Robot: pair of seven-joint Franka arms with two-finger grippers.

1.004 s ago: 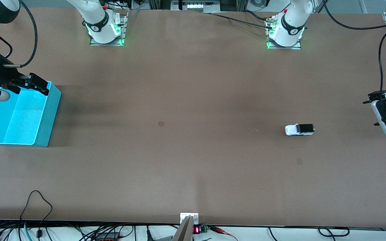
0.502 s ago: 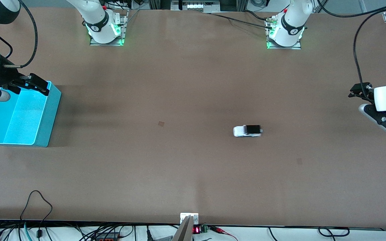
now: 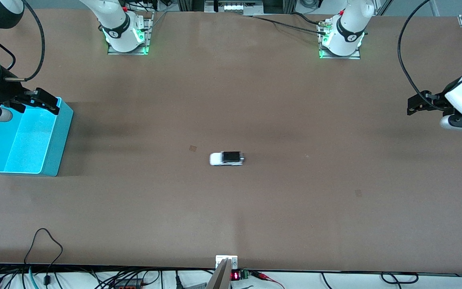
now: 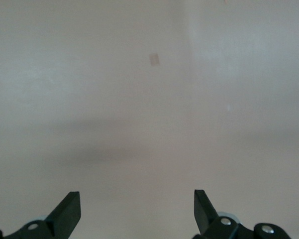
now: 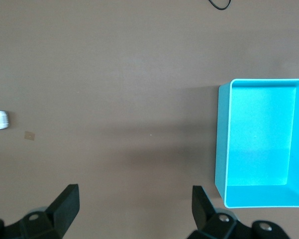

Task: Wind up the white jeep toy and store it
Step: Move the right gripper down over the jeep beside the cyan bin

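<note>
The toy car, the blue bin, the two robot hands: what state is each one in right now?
Jeep: upright on its wheels mid-table, nothing touching it.
Bin: at the right arm's end of the table, open-topped, empty.
Left hand: open, empty, over bare table at the left arm's end.
Right hand: open, empty, beside the bin's rim.

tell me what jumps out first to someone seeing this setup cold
The white jeep toy sits alone on the brown table near its middle, touched by neither arm. The bright cyan bin stands at the right arm's end of the table, with the open right gripper over its rim. The open left gripper hangs over the left arm's end of the table, away from the toy.
</note>
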